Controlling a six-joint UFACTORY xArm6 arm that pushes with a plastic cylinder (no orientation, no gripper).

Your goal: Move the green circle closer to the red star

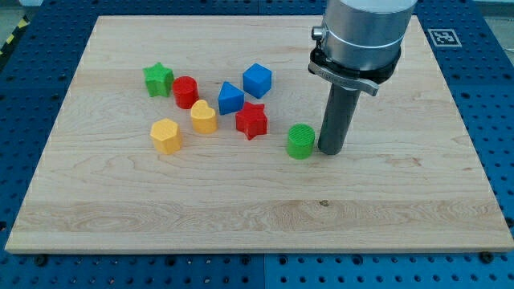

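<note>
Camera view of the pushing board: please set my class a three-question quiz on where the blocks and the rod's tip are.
1. True or false: my tip is at the view's right of the green circle.
2. Which block lies nearest the red star? A) blue triangle B) green star C) yellow hexagon
3. Fill in: the red star lies to the view's ____ of the green circle.

Key: 1 true; 2 A; 3 left.

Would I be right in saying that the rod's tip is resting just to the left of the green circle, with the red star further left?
Not quite: the camera view shows my tip just to the right of the green circle, not its left. The red star does lie further left.
</note>
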